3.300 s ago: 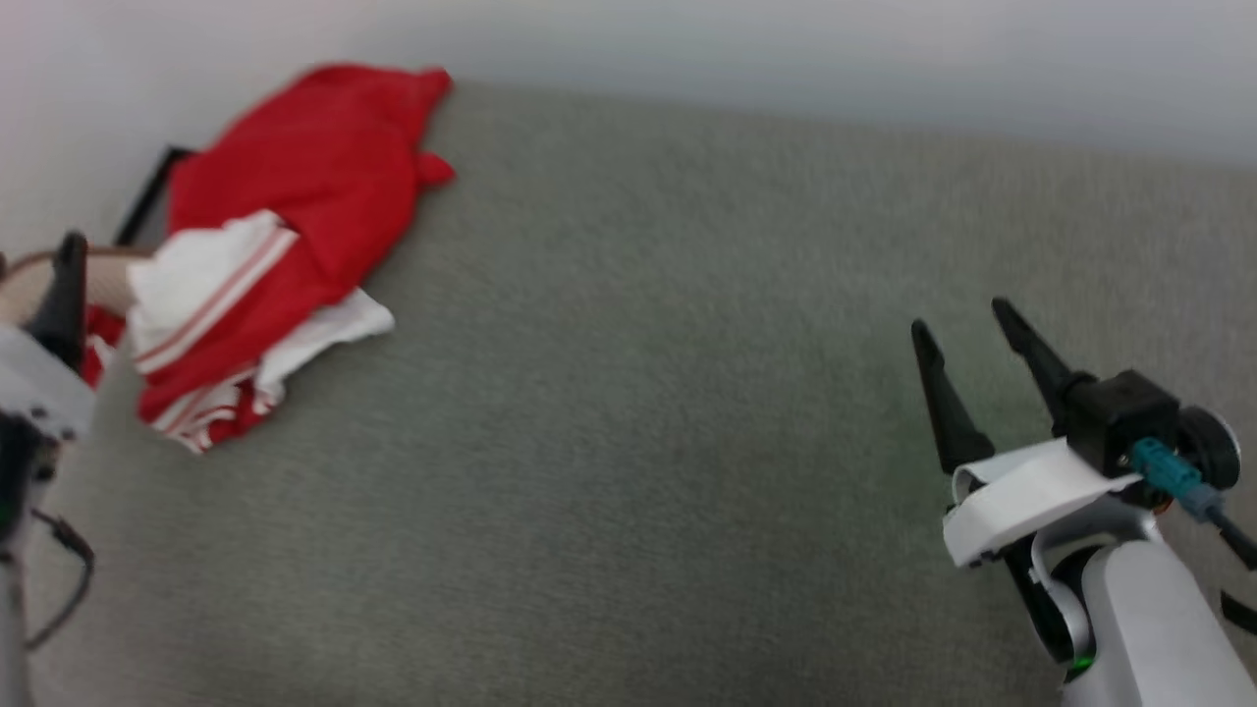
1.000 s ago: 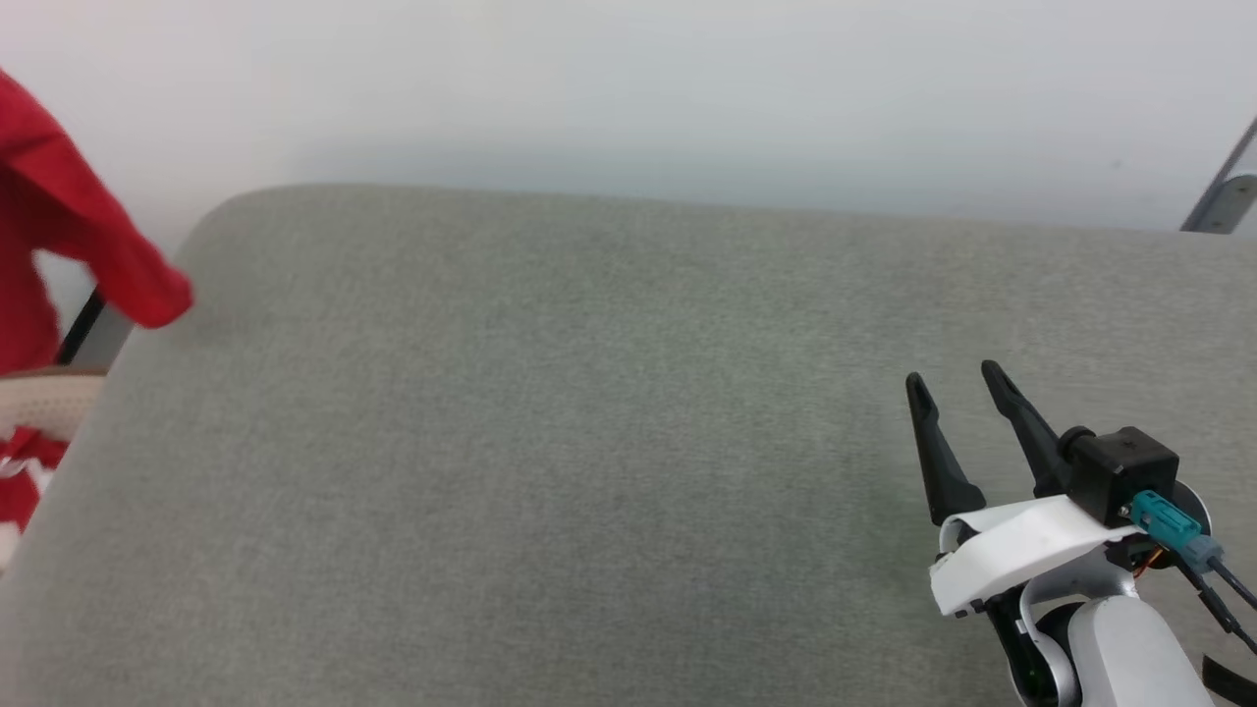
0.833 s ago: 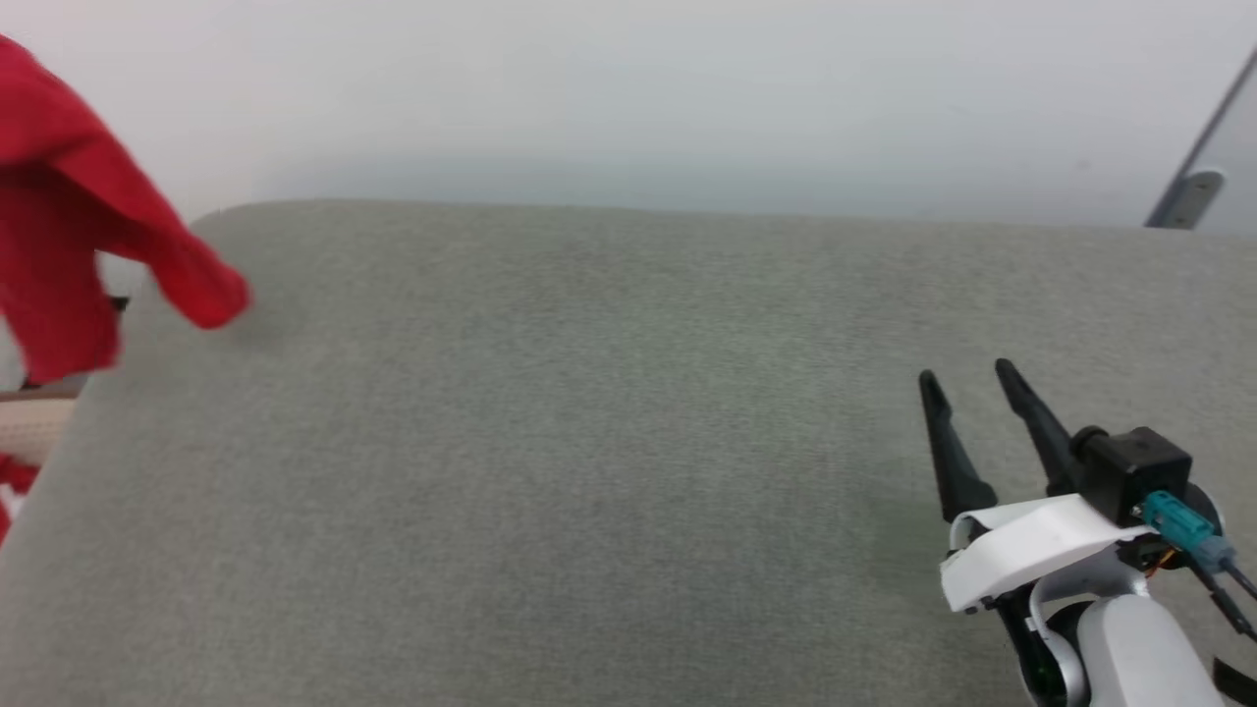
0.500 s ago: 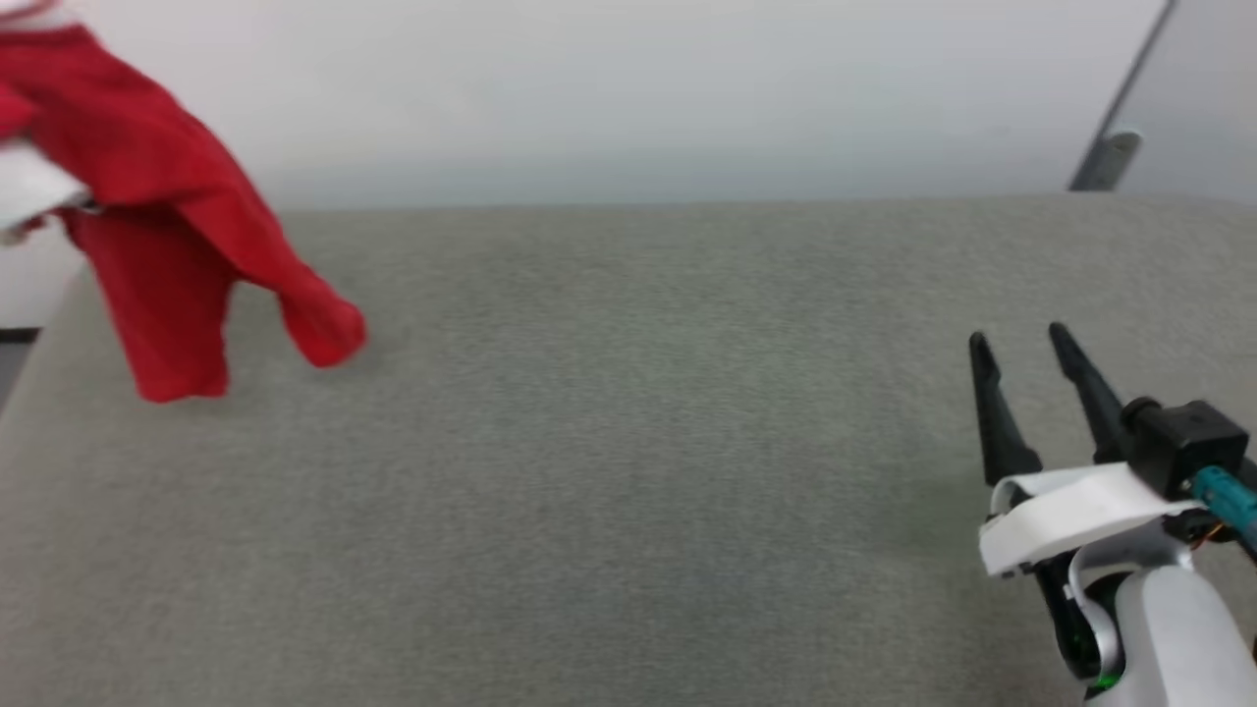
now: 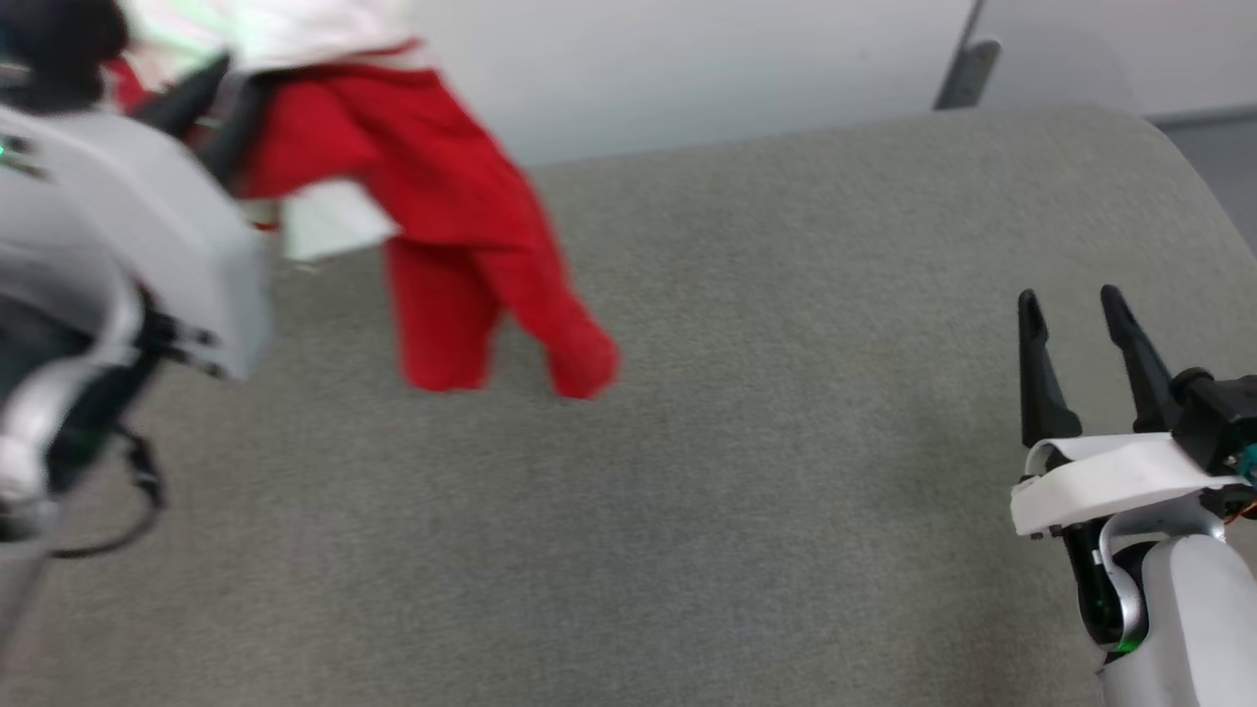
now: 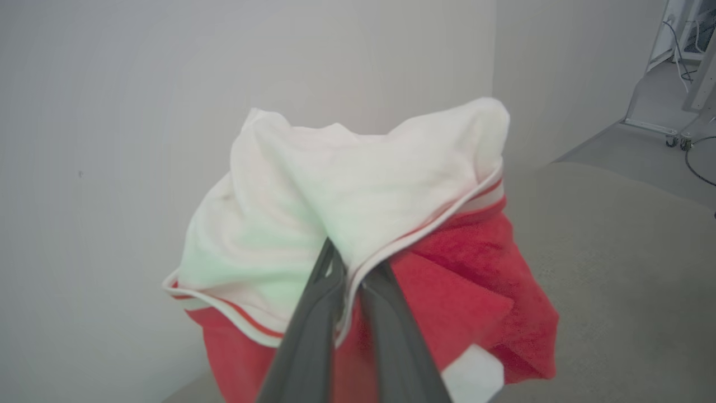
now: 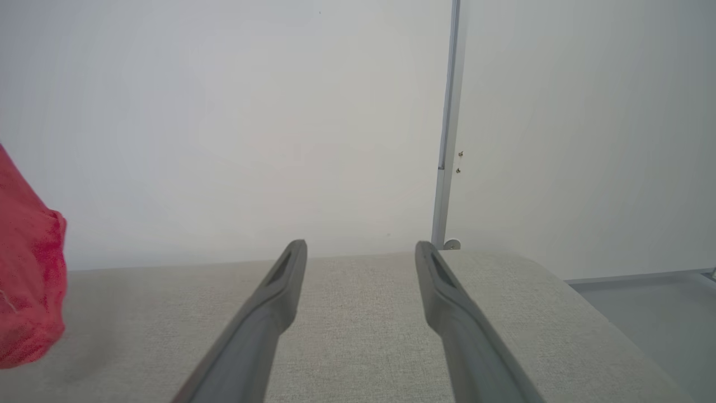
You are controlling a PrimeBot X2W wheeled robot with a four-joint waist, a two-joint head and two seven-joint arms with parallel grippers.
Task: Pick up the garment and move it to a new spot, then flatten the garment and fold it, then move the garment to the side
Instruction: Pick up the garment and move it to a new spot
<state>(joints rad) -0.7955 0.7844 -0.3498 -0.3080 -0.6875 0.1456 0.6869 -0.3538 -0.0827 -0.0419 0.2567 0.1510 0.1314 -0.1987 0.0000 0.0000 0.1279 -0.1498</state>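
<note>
while the left gripper (image 6: 345,267) is pinched tight on the garment (image 6: 358,184), its two dark fingers sit almost together, with a fold of white sleeve and its red-and-white striped trim caught between them. in the left wrist view, white sleeve fabric bunches up over the fingertips. the red body drops below them, with another white patch low on the right.

head view: left gripper (image 5: 221,83) is up at the top left. garment (image 5: 442,216) hangs from it in a bunch over the far-left part of the grey padded surface (image 5: 746,491), close to its far edge. two red ends reach down toward the fabric top. cannot tell whether they touch it or hang just clear, as that part is motion-blurred.

right gripper (image 5: 1070,298) is over the near-right corner area of the surface, well apart from the garment, fingers spread wide and empty. right wrist view agrees: right gripper (image 7: 361,249) has a clear gap between both fingers and bare grey surface under them. a bit of red garment (image 7: 28,291) shows at that view's left edge.

pale wall (image 5: 687,59) runs behind the far edge. a thin metal post (image 7: 447,140) stands against it near the far-right rounded corner. grey floor (image 6: 632,151) shows beyond the surface's edge in the left wrist view.
</note>
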